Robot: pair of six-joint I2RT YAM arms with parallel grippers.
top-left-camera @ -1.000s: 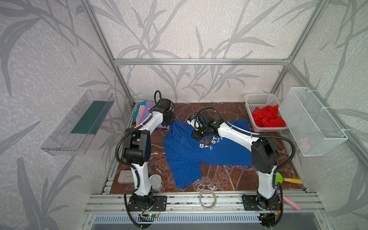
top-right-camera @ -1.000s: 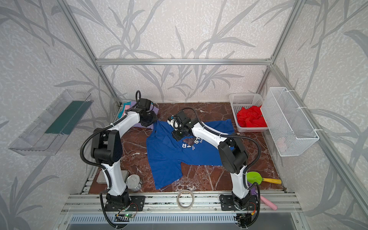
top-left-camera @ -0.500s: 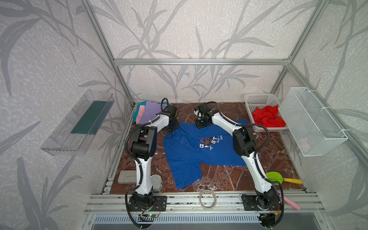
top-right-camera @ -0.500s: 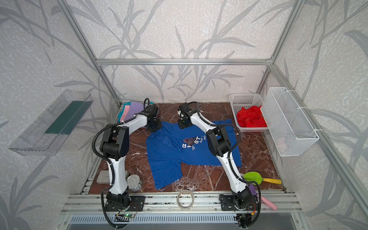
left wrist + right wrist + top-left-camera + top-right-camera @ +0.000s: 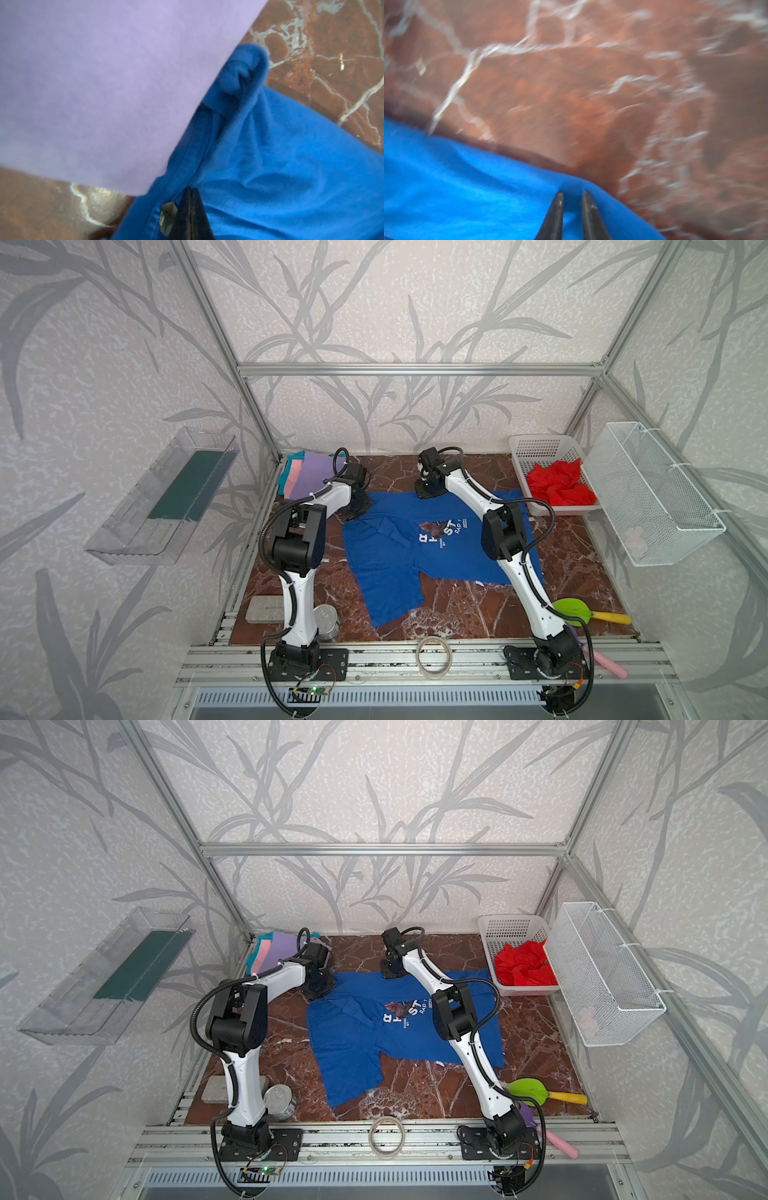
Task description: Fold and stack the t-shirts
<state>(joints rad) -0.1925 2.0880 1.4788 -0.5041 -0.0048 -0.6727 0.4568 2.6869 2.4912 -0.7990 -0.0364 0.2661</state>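
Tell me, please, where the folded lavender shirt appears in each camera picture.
Top view: lavender shirt lies in the table's far left corner.
Top view: lavender shirt, same far left corner.
Left wrist: it fills most of the picture, beside the blue t-shirt.
Right wrist: not in it.
Shared landmark: the blue t-shirt, visible in all four views.

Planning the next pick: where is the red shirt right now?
In both top views the red shirt lies crumpled in the white basket at the far right.
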